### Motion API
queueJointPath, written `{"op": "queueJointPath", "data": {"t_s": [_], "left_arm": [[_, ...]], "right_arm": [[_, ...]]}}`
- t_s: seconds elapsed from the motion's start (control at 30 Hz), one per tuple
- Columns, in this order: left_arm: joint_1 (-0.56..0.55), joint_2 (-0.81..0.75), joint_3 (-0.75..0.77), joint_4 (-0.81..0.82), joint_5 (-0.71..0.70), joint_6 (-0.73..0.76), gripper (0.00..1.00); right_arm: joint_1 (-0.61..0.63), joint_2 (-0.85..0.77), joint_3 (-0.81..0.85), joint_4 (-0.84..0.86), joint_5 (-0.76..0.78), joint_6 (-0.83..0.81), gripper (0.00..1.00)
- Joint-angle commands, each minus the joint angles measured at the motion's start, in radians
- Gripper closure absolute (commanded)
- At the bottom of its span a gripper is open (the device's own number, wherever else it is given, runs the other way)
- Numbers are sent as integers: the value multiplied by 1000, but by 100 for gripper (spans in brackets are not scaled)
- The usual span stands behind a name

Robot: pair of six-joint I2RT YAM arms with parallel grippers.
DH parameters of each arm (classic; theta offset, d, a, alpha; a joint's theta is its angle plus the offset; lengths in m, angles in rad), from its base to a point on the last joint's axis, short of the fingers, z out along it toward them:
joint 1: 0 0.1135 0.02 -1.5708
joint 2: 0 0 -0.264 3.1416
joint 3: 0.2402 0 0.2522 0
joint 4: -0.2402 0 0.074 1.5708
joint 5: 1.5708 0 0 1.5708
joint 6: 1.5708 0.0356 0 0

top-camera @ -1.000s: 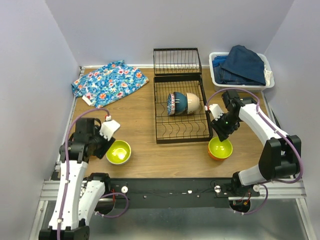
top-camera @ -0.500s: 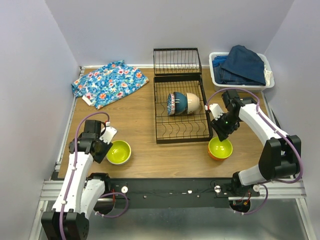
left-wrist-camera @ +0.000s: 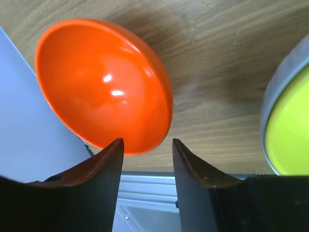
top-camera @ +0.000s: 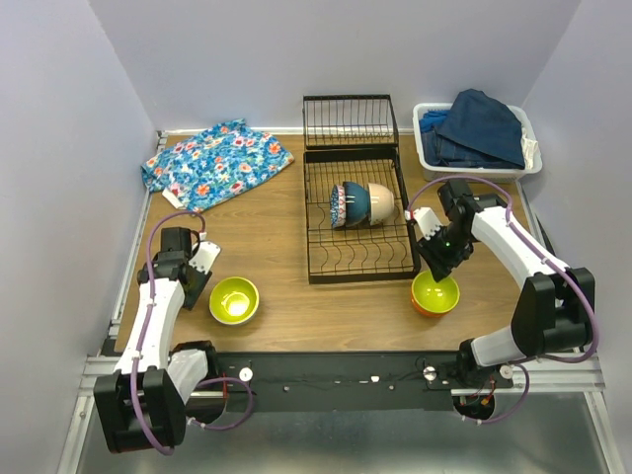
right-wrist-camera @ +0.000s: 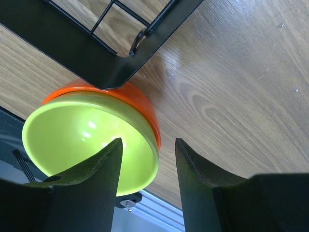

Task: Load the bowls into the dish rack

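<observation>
Pale lilac walls close in a wood-grain tabletop (top-camera: 276,232). At its middle stands the dish rack (top-camera: 355,259), rectangular, of black wire with curved dividers.

There are seven glossy round bowls. Three stand on edge inside the rack: a blue-white patterned bowl (top-camera: 339,205), a dark blue bowl (top-camera: 357,202) and a beige bowl (top-camera: 383,202). A yellow-green bowl (top-camera: 234,299) sits left of the rack's near end, and a red-orange bowl (left-wrist-camera: 104,84) lies beyond it by the wall. An orange bowl with a lime bowl inside (top-camera: 434,293) is just off the rack's near right corner.

The left gripper (left-wrist-camera: 145,142) hangs over the red-orange bowl, jaws spread. The right gripper (right-wrist-camera: 148,140) hangs over the lime bowl's rim, jaws also spread and empty.

A floral cloth (top-camera: 217,163) lies far left of the rack, and a white bin (top-camera: 423,148) of blue clothes (top-camera: 479,128) far right.
</observation>
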Motion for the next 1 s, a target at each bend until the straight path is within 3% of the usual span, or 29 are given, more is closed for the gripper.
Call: {"op": "queueJointPath", "data": {"t_s": [0.0, 0.27, 0.37, 0.5, 0.73, 0.97], "left_arm": [[16, 46, -1, 60, 52, 48, 54], [17, 92, -33, 95, 77, 68, 67], [16, 94, -26, 98, 92, 75, 78], [17, 82, 31, 39, 104, 95, 100], [16, 41, 339, -225, 170, 115, 100], [11, 190, 667, -258, 615, -36, 100]], "right_arm": [[5, -20, -17, 5, 31, 9, 44], [7, 9, 17, 9, 34, 12, 44], [5, 21, 30, 8, 34, 11, 44], [5, 26, 52, -13, 29, 8, 44], [7, -8, 159, -132, -138, -21, 44], [4, -20, 190, -116, -178, 15, 43]]}}
